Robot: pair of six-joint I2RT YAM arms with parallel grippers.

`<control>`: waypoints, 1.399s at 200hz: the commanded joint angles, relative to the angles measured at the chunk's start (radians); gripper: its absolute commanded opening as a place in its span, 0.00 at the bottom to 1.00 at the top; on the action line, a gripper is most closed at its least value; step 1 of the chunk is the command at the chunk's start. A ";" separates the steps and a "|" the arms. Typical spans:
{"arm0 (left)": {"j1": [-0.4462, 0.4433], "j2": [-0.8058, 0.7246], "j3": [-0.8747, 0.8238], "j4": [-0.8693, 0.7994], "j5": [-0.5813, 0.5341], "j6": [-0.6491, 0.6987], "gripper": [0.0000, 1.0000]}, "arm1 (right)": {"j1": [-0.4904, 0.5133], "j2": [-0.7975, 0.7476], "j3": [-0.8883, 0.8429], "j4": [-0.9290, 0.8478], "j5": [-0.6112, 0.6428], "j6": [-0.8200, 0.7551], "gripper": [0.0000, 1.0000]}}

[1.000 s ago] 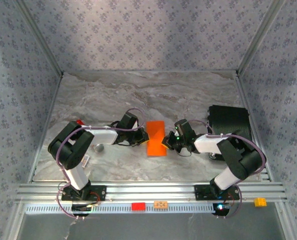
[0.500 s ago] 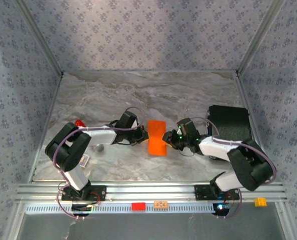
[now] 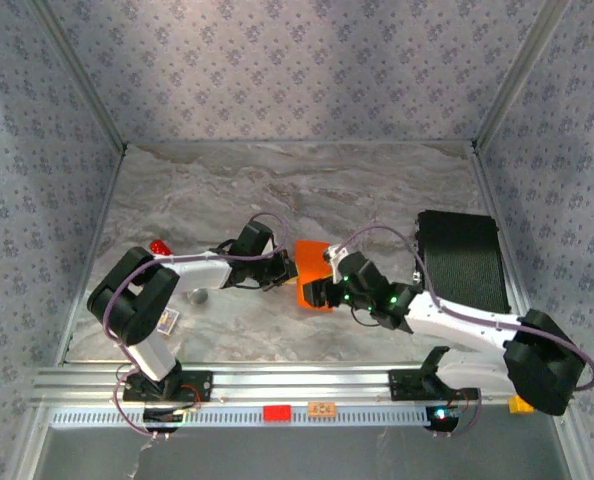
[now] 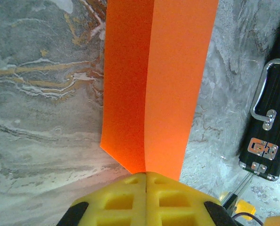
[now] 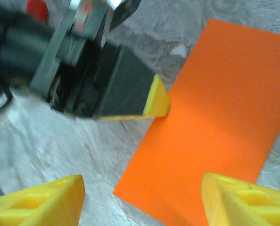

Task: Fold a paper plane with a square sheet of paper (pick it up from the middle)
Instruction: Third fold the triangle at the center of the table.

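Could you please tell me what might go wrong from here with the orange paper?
The left gripper pinches the orange paper only at one edge, so a tug might slip or tear it. The open right gripper hangs close over the paper's corner; closing there could crease it crookedly or bump the left gripper.

The only mark I could half read was an orange badge (image 4: pixel 262 148) on the black case (image 4: pixel 277 84), just below its metal handle (image 4: pixel 259 94): two blocky characters, perhaps "GB". An orange tag (image 3: pixel 322 408) near-left of the case was too small to read.
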 commanded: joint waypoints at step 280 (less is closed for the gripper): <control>0.010 -0.038 0.004 -0.032 0.009 0.004 0.00 | 0.382 0.302 -0.028 0.241 0.661 -0.495 0.21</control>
